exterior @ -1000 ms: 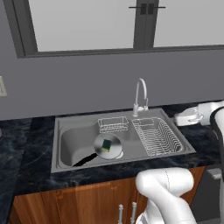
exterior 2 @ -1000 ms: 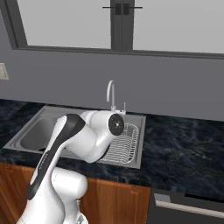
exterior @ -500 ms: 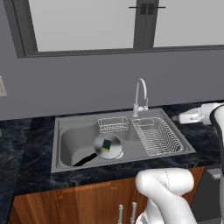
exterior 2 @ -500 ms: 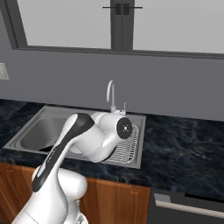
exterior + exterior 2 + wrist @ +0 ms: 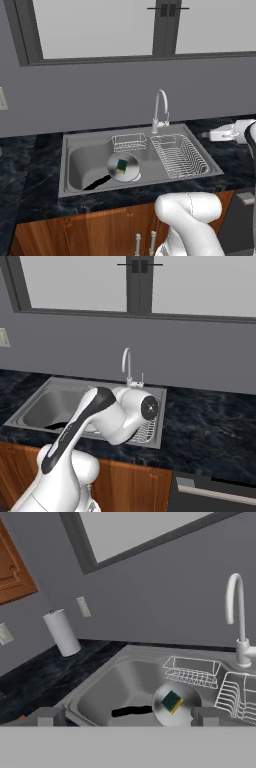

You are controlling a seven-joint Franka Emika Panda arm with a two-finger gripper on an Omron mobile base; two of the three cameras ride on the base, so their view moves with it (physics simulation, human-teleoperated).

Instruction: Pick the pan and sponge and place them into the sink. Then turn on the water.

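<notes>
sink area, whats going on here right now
The pan already lies in the sink, its black handle pointing toward the near left corner, and the sponge sits in the pan. The robot arm's gripper is open and holds nothing; in the hand view it looks across the basin from the right side. No water runs from the faucet, so turning it on looks like what is left.

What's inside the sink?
In the sink lies the pan with the sponge on top. A small wire basket and a dish rack sit there too. The pan covers the sink floor under it.
</notes>
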